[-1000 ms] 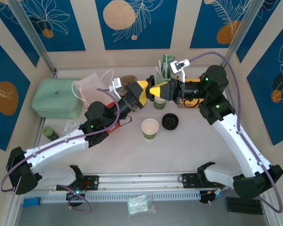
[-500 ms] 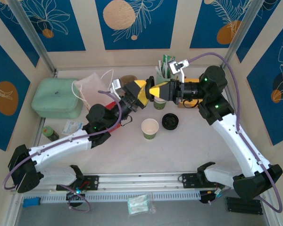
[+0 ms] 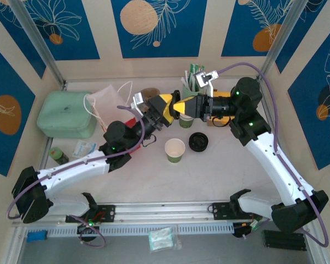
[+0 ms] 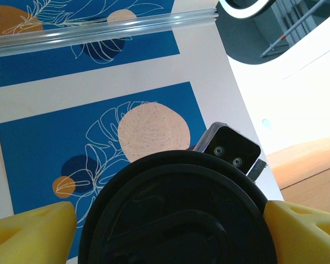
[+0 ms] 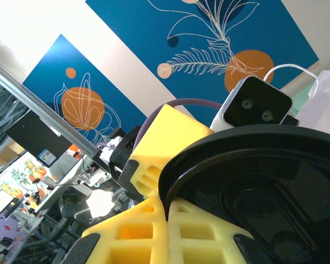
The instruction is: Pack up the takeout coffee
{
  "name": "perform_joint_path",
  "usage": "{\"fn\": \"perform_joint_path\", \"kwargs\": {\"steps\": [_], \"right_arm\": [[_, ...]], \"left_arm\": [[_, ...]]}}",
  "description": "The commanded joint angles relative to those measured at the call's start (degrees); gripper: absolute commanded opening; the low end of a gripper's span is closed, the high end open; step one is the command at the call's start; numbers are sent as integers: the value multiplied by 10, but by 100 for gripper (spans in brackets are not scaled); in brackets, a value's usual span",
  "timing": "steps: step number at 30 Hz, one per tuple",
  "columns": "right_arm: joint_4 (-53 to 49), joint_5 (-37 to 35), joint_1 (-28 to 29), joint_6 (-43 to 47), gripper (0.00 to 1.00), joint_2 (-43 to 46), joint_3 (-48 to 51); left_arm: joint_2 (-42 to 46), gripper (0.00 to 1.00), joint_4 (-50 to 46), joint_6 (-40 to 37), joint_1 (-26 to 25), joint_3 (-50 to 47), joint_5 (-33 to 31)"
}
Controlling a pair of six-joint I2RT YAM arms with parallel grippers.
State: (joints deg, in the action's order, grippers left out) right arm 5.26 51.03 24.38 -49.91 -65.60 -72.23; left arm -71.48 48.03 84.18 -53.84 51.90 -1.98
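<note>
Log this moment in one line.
right gripper: shut on black lid, mid-air | left gripper: jaws flank black lid, grip unclear | paper cup: on table, unlidded

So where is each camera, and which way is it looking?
Top external: up behind the robot, looking down on the table; left arm and right arm show.
Left wrist: on the left arm, looking up at blue wall panels; the left gripper has yellow fingers either side of the black lid.
Right wrist: on the right arm, looking up-left; the right gripper pinches the lid's rim.
Shared: both wrists see that lid.
</note>
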Motion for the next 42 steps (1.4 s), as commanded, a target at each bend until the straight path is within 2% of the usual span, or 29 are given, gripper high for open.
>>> {"fn": "perform_joint_path", "kwargs": {"steps": [1,7,11,15,28,31,34,36,39,42], "right_arm": [[-6,-1,3,7,0,0,9],[-13,-8,2,9,0,1,15],[-20,-13,0,11,9,1,17],[-25,-16,-4,12,11,1,17],[-29,-23,-11,10,12,-1,23],[-29,-24,-14,8,20,0,25],[-36,-23,-23,8,41,5,25],[-41,-22,-33,7,51,12,24],[-55,-20,-56,7,59,29,25],[-83,-21,-79,13,63,51,29]], "left_arm": [[-7,85,26,4,2,18,8],[-12,81,33,6,2,18,9],[-13,80,35,7,2,15,8],[-14,78,37,8,2,13,7],[-16,72,40,9,2,13,5],[-18,72,40,8,2,11,4],[-16,72,35,1,2,8,2],[-12,72,27,-6,2,4,-2],[-4,72,9,-25,2,-2,-7],[10,72,-26,-55,3,-5,-11]]}}
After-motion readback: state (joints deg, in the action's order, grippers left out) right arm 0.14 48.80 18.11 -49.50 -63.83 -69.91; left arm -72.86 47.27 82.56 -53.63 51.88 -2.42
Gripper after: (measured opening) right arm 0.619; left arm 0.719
